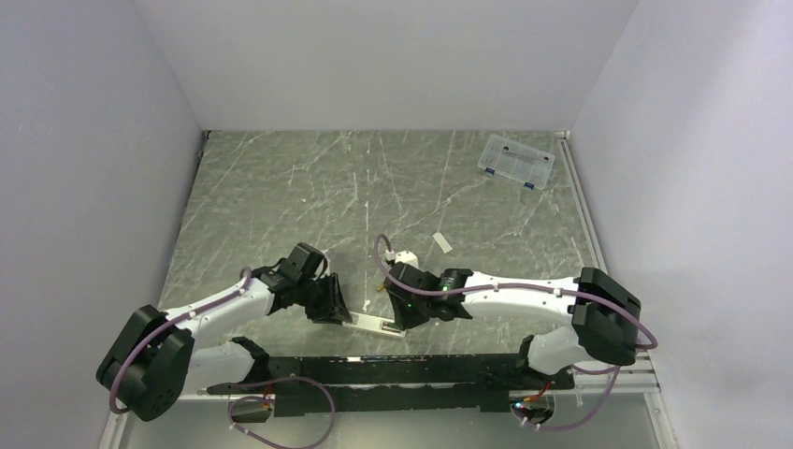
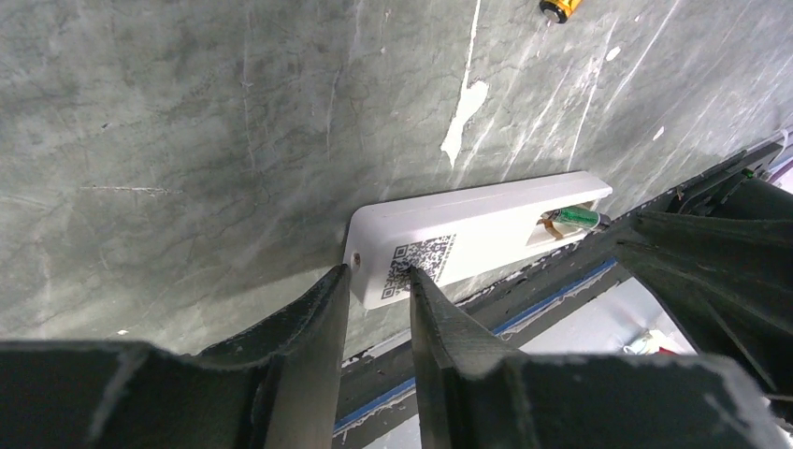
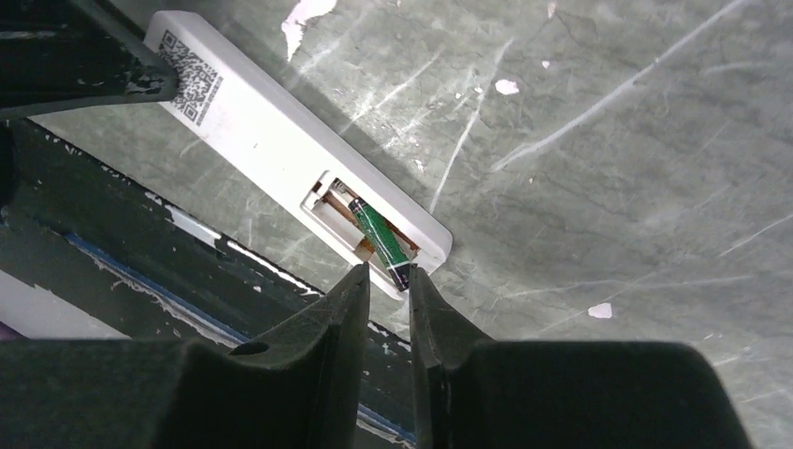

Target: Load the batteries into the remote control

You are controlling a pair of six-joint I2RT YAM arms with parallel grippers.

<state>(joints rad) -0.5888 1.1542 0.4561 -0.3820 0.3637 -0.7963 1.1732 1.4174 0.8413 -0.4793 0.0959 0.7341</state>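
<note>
Roughly halfway: green battery (image 3: pixel 379 236) askew in remote control (image 3: pixel 257 131), gold battery (image 2: pixel 559 9) loose, left gripper (image 2: pixel 379 281) and right gripper (image 3: pixel 385 276) nearly closed, hold unclear.

Matt white plastic remote control (image 3: pixel 271 140) on a smooth, scratched, stone-look grey desk (image 3: pixel 608 140) flecked with white chips; glossy wrap on the dark green battery (image 3: pixel 379 238); right gripper (image 3: pixel 386 276) in matt black plastic, edges scuffed
</note>
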